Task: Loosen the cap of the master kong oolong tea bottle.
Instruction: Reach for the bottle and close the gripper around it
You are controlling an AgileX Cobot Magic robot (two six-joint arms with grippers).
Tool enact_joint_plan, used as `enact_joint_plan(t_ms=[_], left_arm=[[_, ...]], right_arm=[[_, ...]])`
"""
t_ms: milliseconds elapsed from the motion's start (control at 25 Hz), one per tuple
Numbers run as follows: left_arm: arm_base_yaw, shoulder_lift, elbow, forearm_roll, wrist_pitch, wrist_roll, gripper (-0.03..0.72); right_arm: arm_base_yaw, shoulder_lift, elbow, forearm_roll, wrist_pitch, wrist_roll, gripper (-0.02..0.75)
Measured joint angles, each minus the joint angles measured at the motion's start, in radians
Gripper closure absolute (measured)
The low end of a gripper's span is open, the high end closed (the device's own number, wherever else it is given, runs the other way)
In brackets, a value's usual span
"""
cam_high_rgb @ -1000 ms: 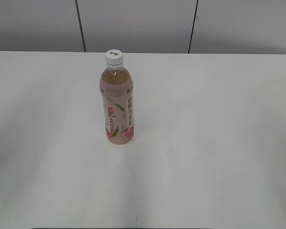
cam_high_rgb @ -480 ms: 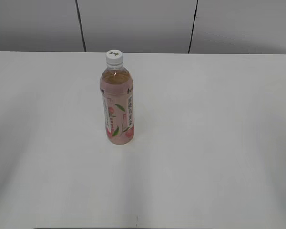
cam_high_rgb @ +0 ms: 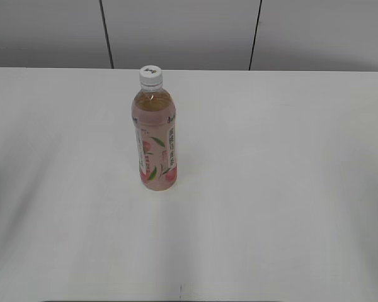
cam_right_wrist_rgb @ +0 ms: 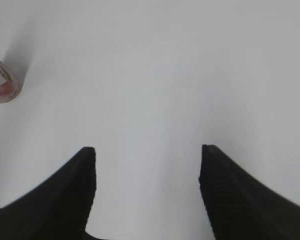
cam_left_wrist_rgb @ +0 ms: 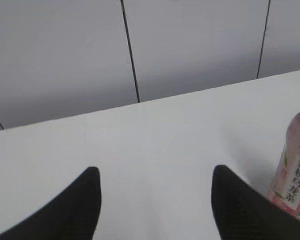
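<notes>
Hanging wide open and empty over the desk (cam_high_rgb: 283, 207), the left gripper (cam_left_wrist_rgb: 155, 200) has the bottle (cam_high_rgb: 155, 141) just to its right; the right gripper (cam_right_wrist_rgb: 147, 175), equally spread and empty, sees the bottle's base at far left. Upright at mid-desk, nearly full, it looks heavy, smooth and squeezable: likely clamp the labelled body, twist the ribbed cap (cam_high_rgb: 150, 75).

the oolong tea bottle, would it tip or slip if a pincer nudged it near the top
Probably tips: the master kong oolong tea bottle is tall and slim on a narrow base. It looks nearly full, so likely fairly heavy. The glossy label may be slippery; the ribbed cap should grip better.
</notes>
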Motion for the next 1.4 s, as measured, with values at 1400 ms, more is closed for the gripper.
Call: enact_joint_plan(t_ms=[1400], left_arm=[[-0.353,1.165,0.088,0.546,-1.274,-0.249,0.212]], right_arm=[[0.000,0.241,0.000,0.122,-0.234,-0.085,0.256]])
